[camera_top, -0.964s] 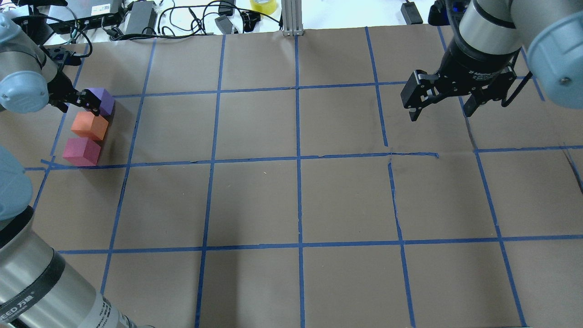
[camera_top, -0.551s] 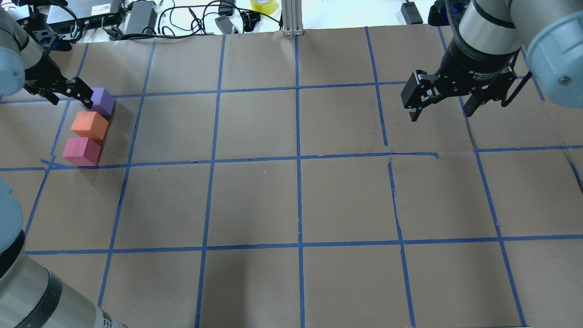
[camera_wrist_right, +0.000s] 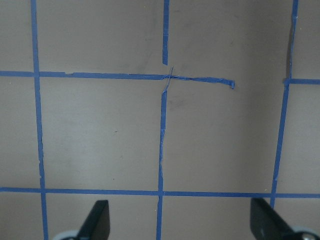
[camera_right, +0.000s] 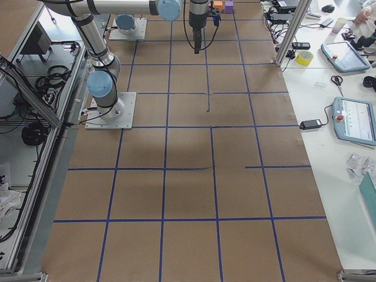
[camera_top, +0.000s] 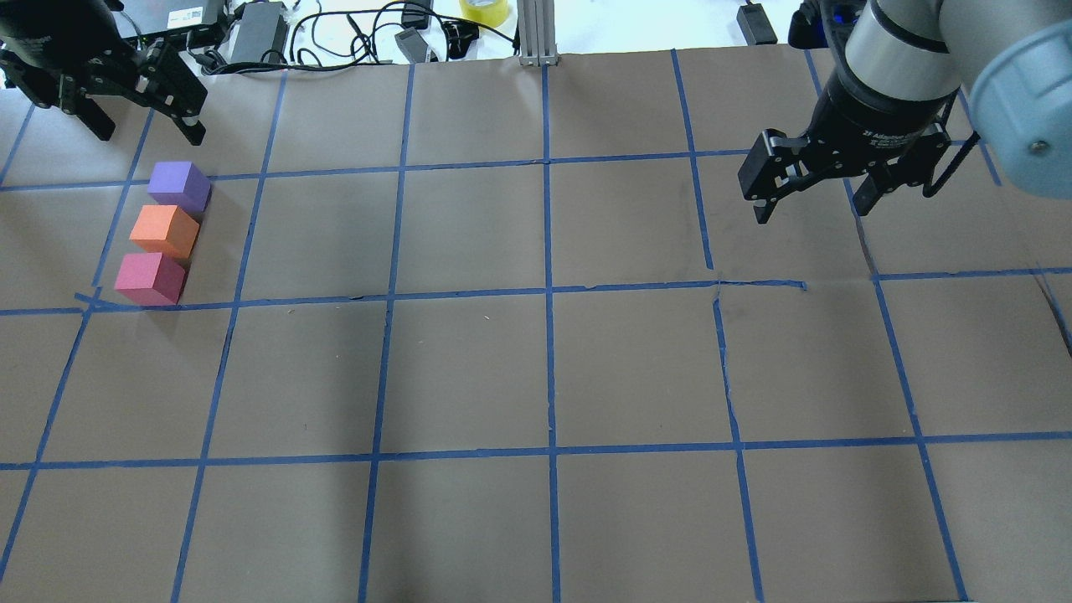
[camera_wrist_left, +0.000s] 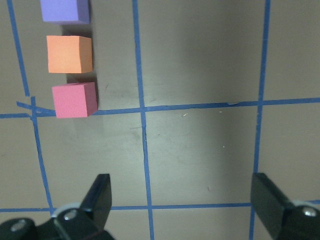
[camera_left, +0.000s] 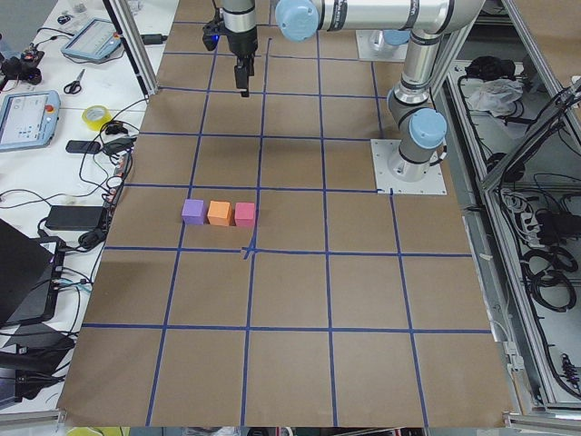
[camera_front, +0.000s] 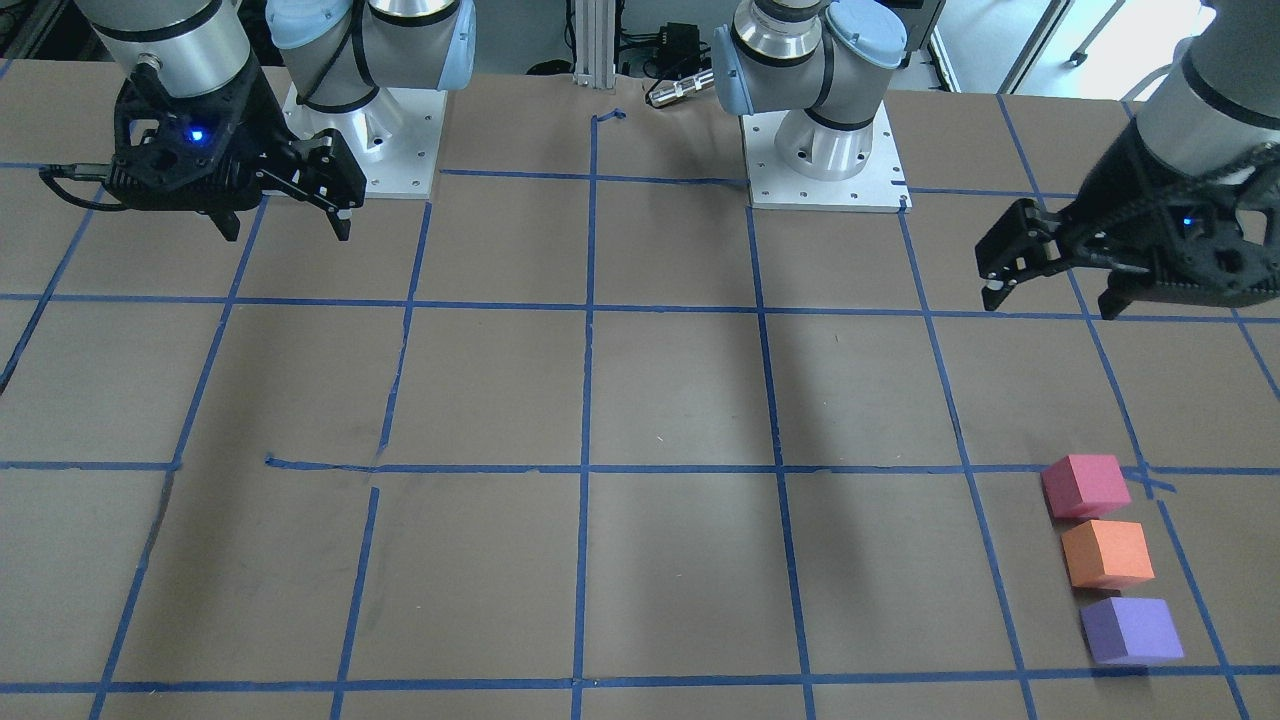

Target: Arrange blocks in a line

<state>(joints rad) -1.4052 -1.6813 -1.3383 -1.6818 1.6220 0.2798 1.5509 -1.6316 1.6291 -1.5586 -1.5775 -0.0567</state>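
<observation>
We see a purple foam cube (camera_top: 178, 186), orange foam cube (camera_top: 165, 231) and pinkish-red foam cube (camera_top: 150, 278) lined up. Our left gripper (camera_top: 151, 130) and right gripper (camera_top: 811, 213) hang released, empty.

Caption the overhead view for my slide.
Purple block, orange block and pinkish-red block form a line on the robot's left; left gripper and right gripper hover open, empty.

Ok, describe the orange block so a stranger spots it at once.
On the brown table with the blue tape grid, look to the robot's far left, where three small cubes form a short row. The orange block is the middle one, between the purple block and the pinkish-red block.
</observation>
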